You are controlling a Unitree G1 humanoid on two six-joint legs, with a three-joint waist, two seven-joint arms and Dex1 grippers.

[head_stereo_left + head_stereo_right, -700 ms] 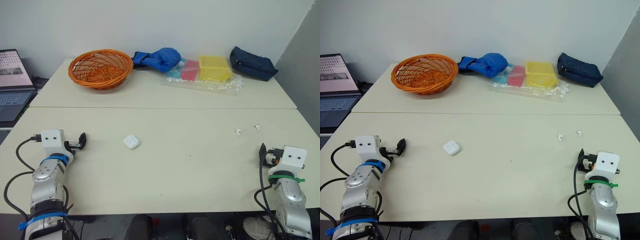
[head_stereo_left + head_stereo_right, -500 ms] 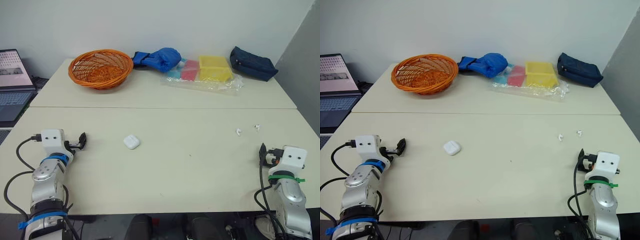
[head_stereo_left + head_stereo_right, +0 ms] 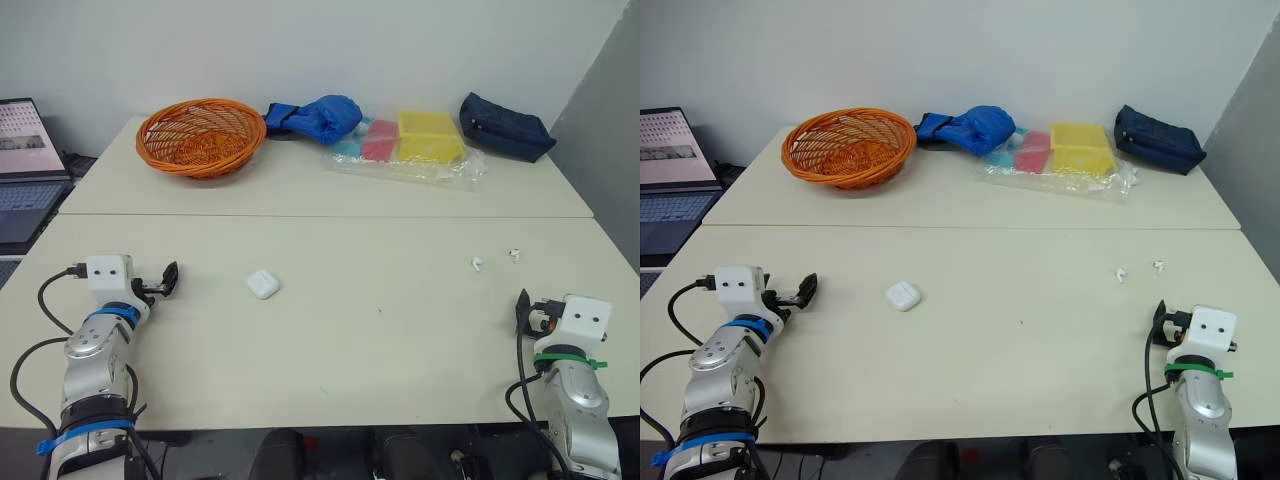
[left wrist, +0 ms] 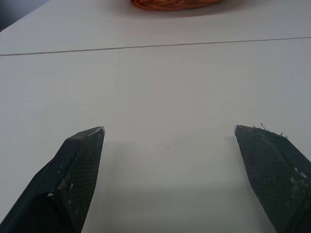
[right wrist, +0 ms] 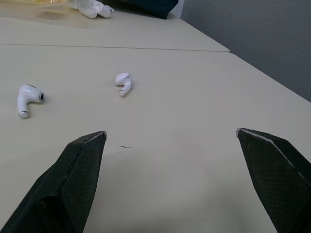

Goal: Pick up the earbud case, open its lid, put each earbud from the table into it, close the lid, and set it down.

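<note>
Left gripper and right gripper gape empty; earbud case lies flat, askew.

The table is looking smooth and matt; the earbud case and the earbuds are gleaming like glossy white plastic; the basket is showing rough woven wicker

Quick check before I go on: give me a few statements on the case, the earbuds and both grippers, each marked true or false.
The earbud case lies closed on the table, in no gripper. True.
Both earbuds are inside the case. False: both lie on the table, ahead of the right gripper.
The left gripper is shut. False: it is open and empty.
The right gripper is open. True.
</note>
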